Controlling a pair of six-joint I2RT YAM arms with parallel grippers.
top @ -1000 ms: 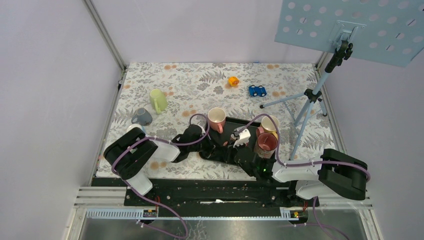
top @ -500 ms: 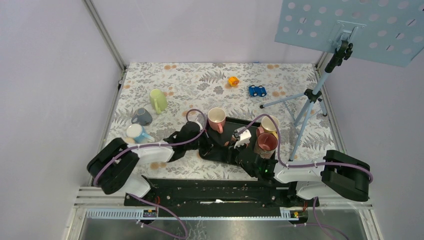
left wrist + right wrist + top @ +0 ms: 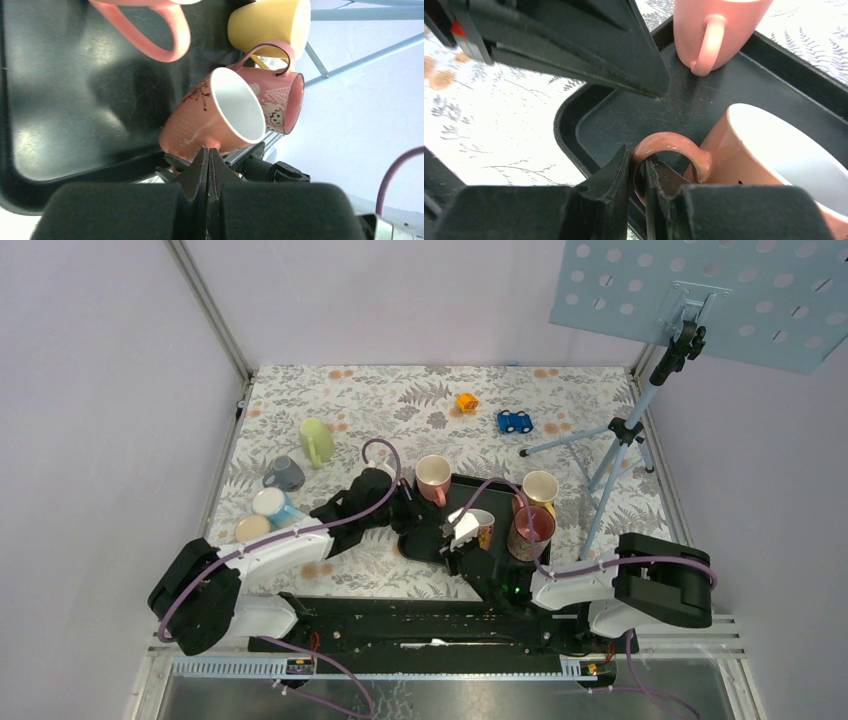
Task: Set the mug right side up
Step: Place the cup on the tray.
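Note:
A salmon mug (image 3: 480,529) with a white inside hangs tilted over the black tray (image 3: 445,502), its mouth showing from above. My right gripper (image 3: 462,535) is shut on its handle (image 3: 669,145), one finger through the loop and one outside. The mug's body (image 3: 764,150) lies right of the right gripper (image 3: 638,170) in the right wrist view. My left gripper (image 3: 405,510) is shut and empty at the tray's left part. In the left wrist view its tips (image 3: 208,157) sit just below the mug (image 3: 215,117).
On the tray stand a pink mug (image 3: 433,478), a yellow mug (image 3: 540,488) and a dark pink mug (image 3: 530,528). Green (image 3: 316,442), grey (image 3: 284,474), light blue (image 3: 270,506) and tan (image 3: 250,528) mugs sit left. A tripod (image 3: 620,440) stands right; two toys (image 3: 515,422) lie behind.
My right gripper has turned with the salmon mug, whose white mouth now shows. My left arm's elbow has swung out left, uncovering two mugs; its gripper stays at the tray.

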